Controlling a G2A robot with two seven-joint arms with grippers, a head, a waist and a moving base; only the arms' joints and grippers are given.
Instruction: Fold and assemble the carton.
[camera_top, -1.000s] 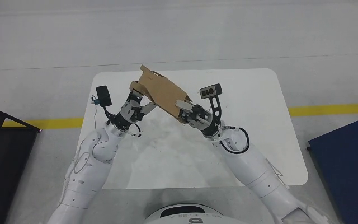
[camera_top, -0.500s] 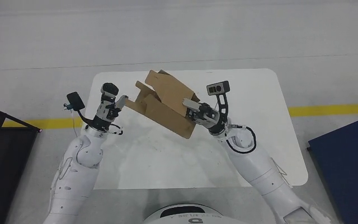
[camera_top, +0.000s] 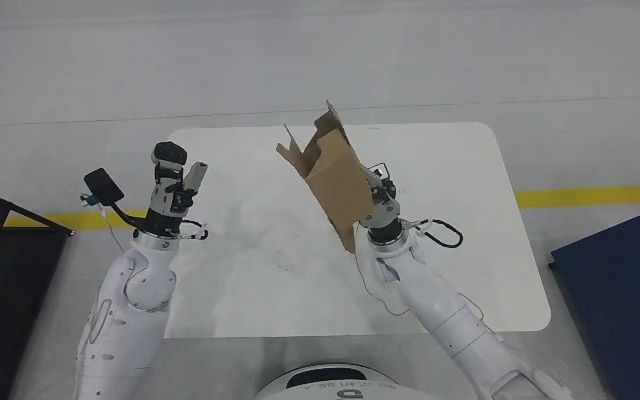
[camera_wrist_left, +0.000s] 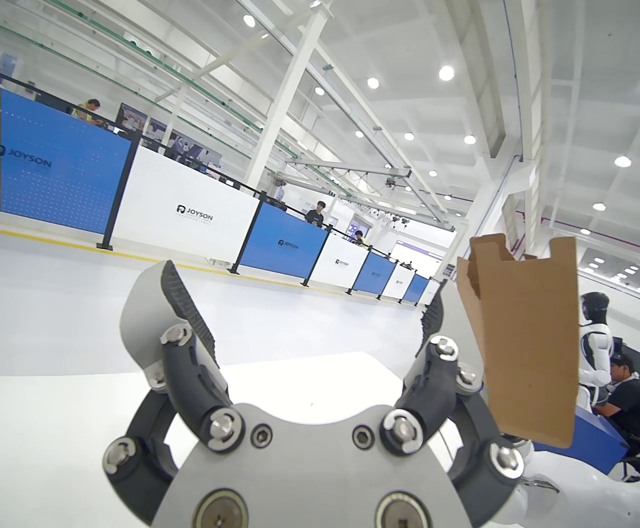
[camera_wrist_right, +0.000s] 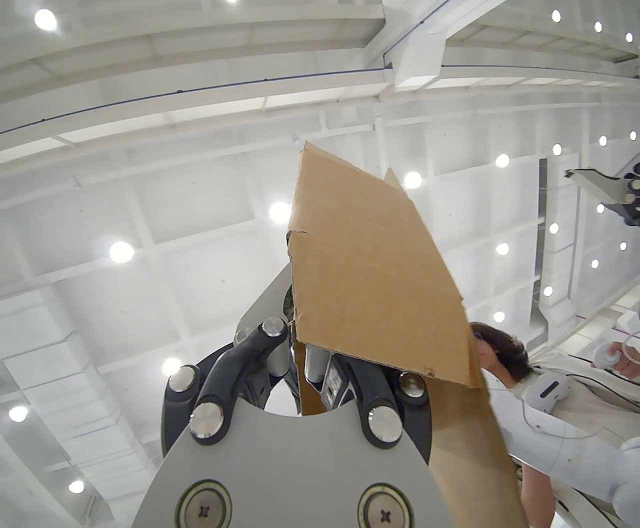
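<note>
Between the jaws of the right gripper (camera_wrist_right: 310, 362): lower edge of the carton (camera_wrist_right: 370, 290), one panel pinched tight. Above those jaws: the rest of the carton, held upright and part-opened over the table (camera_top: 450, 250), flaps loose at the top end. Hazards, as judged: pivots or slips in so small a pinch, given the tall unsupported panels above it; creases off the fold lines if pressed while held by one edge alone; drops to the table if the clamp eases before a second hold is made. Well apart from the carton: left gripper (camera_wrist_left: 302, 300), jaws spread wide, nothing held. Hazards, as judged: knocks the raised flaps aside on approach, or closes on a loose flap rather than a wall, owing to the carton's slant. In the way of the open jaws, as judged: only the carton's own projecting flaps. Farther out, beyond both sets of jaws and off the table: yellow floor line (camera_top: 570, 197); dark blue block (camera_top: 605, 290) past the right jaws; black frame (camera_top: 20, 250) past the left. No obstruction from any of these.
</note>
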